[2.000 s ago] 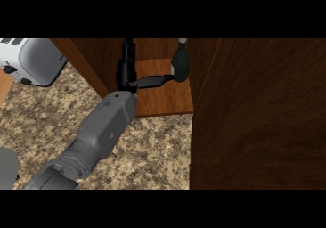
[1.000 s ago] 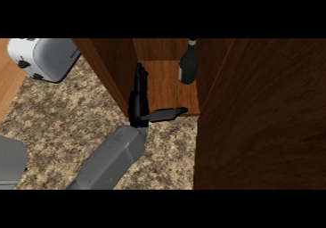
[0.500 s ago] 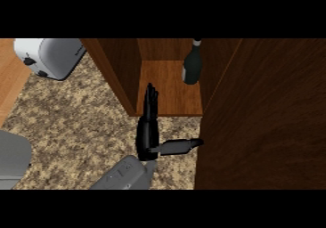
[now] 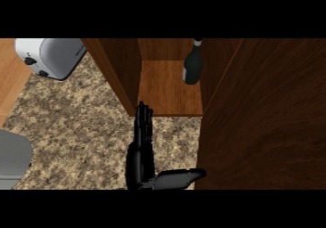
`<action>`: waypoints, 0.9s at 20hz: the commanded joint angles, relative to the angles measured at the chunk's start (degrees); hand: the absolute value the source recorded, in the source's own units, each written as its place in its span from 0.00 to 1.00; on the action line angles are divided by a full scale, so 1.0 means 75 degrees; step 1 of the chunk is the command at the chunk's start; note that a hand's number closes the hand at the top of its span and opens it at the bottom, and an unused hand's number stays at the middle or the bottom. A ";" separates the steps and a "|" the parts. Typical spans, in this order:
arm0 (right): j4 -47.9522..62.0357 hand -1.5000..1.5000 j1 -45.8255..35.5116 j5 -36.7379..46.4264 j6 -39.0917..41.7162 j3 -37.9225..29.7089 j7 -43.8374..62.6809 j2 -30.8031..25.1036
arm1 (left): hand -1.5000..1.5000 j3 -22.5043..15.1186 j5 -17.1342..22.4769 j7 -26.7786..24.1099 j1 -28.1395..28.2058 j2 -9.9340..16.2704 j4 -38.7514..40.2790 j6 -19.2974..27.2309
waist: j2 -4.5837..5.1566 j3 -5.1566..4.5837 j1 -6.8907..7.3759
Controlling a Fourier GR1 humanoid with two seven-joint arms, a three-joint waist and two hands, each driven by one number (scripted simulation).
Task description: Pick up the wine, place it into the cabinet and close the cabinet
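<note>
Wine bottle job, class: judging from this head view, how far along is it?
Done: the wine bottle stands inside the cabinet, on its shelf. In hand: nothing; the one visible hand is open, fingers straight, outside the shelf's front edge. Left: closing the cabinet door, which stands open at the right.

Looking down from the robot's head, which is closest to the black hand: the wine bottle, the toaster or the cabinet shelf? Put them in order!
Counting from the black hand low in the middle, which arm it belongs to is unclear:
1. The wooden cabinet shelf, just beyond the fingers.
2. The dark wine bottle, standing at the shelf's back right.
3. The silver toaster, far off at the upper left.
</note>
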 commanded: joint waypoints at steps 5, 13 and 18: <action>-0.0821 0.00 0.0104 -0.1123 0.0223 -0.0585 0.0591 -0.0283 | 0.00 -0.0291 -0.0618 -0.0134 0.1435 0.0399 -0.1527 0.0203 | 0.0014 -0.0002 -0.0013; -0.1072 1.00 0.0477 -0.1088 0.0558 0.0467 0.1191 -0.0152 | 0.00 -0.0666 -0.0798 0.0230 0.2141 0.1789 -0.3015 -0.0393 | -0.0001 -0.0004 -0.0040; -0.0724 1.00 0.0428 -0.1072 0.1047 0.0229 0.0620 -0.0273 | 0.00 -0.0441 -0.0611 0.0050 0.3053 0.3070 -0.4091 -0.1192 | 0.0005 -0.0005 0.0018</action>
